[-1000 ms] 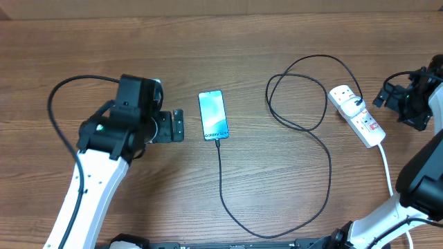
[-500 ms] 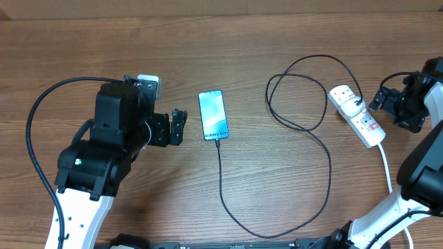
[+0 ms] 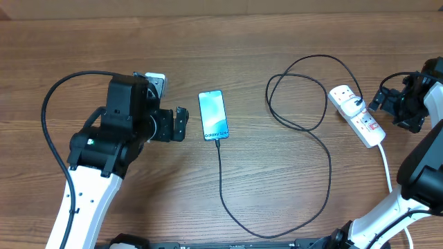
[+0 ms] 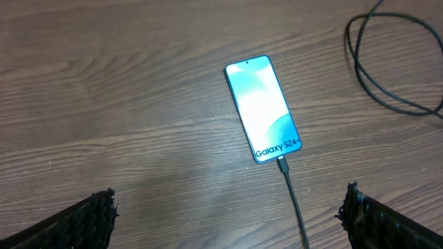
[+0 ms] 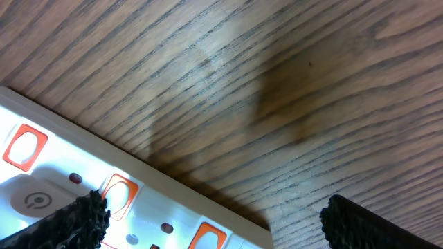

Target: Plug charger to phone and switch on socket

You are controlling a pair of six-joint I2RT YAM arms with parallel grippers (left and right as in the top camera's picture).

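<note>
Wood-grain brown tabletop fills every view. A slim rectangular smartphone with a bright blue-teal screen lies flat near its middle. A long thin black charger cable leaves the phone's lettered end, sweeps away in a wide loop and runs to an elongated white plastic power strip, which lies well apart from the phone.

The left gripper hovers just beside the phone, on the side away from the strip, jaws spread wide and holding nothing. The right gripper hangs just beyond the strip, on its side away from the phone, jaws likewise wide and empty.

The cable looks light and limp, best pinched at its small black connector. The phone is likely smooth and prone to sliding. The strip's small orange-red switches probably need a firm fingertip press, and the light strip may skid.

The left wrist view best shows the connector apparently seated in the phone. Only the right wrist view shows the switches large, though not whether they are on. Only the overhead view shows the whole cable run.
</note>
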